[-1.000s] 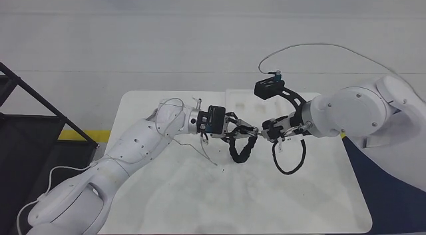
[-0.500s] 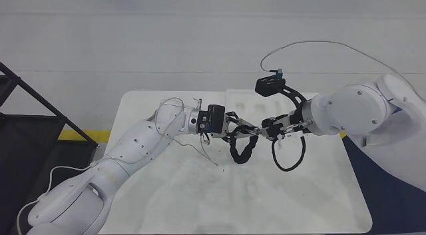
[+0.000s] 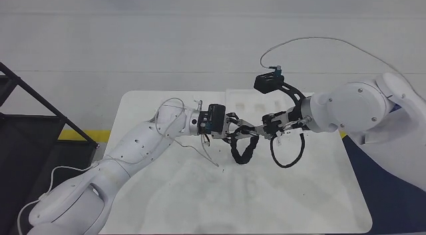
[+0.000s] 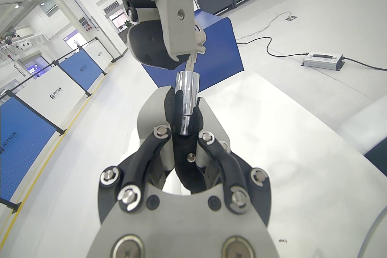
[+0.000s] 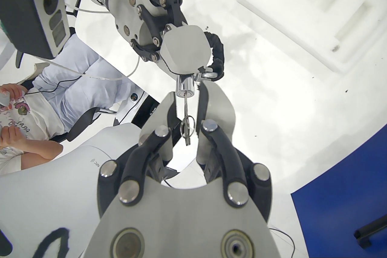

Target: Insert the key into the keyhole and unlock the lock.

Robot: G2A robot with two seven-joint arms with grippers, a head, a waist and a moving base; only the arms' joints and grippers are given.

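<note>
The lock is a chrome cylinder (image 4: 186, 96) with a black cable loop (image 3: 243, 152) hanging below it. My left gripper (image 4: 181, 108) is shut on the cylinder and holds it above the middle of the white table (image 3: 200, 195). My right gripper (image 5: 187, 91) faces it head-on and is opening around the silver key (image 5: 186, 120). The key's head (image 4: 198, 40) sits between the right fingers, with a key ring beside it. The blade tip (image 4: 190, 65) is in the keyhole at the cylinder's end face (image 5: 185, 93). In the top view both grippers meet at the lock (image 3: 254, 129).
A white foam tray (image 3: 239, 98) with several recesses lies on the table just behind the grippers. A thin black cable (image 3: 287, 158) loops down from the right wrist. White wires (image 3: 203, 152) trail from the left wrist. The table's front half is bare.
The right wrist has turned a little and shifted slightly toward the lock, and its hanging cable has swung with it. The left arm has stayed still.
</note>
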